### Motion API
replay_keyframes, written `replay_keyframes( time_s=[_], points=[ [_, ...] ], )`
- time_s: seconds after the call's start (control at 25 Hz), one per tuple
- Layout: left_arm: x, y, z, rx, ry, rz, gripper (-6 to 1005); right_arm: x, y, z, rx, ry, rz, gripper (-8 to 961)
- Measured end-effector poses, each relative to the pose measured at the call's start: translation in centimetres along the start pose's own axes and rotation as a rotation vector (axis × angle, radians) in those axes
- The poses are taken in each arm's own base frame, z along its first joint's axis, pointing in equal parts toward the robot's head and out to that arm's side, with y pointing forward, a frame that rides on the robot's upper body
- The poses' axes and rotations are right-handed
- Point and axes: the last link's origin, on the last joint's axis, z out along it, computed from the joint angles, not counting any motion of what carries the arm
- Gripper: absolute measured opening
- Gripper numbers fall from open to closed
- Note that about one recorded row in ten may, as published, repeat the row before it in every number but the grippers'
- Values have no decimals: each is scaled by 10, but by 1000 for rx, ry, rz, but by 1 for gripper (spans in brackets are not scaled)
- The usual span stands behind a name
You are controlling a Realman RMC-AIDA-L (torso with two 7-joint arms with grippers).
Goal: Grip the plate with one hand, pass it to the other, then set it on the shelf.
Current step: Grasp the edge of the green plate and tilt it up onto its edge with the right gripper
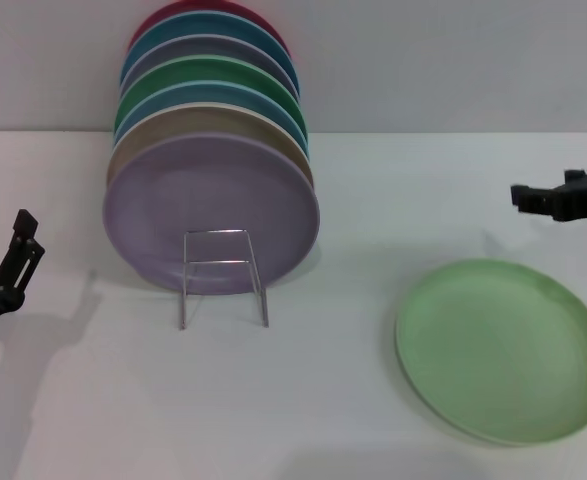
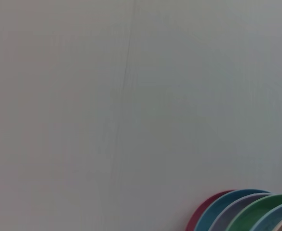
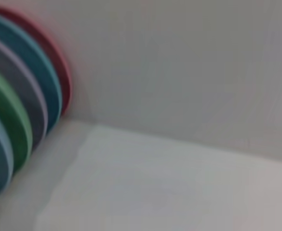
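Plate (image 1: pixel 503 350) flat on table (R side), untouched.

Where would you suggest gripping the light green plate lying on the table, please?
Probably at the rim of the light green plate, on the far right edge nearest the right gripper. It lies flat on the white table, so only its shallow raised rim offers the jaws a hold.
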Motion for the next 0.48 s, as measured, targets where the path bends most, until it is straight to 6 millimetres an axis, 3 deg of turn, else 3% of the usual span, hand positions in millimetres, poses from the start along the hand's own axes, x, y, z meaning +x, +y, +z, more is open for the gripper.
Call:
replay_keyframes(
  time_s=[0.48],
  points=[
    [4,2,7,-7,25,-4,847,-4,-11,-6,-30,328,58,730]
  ],
)
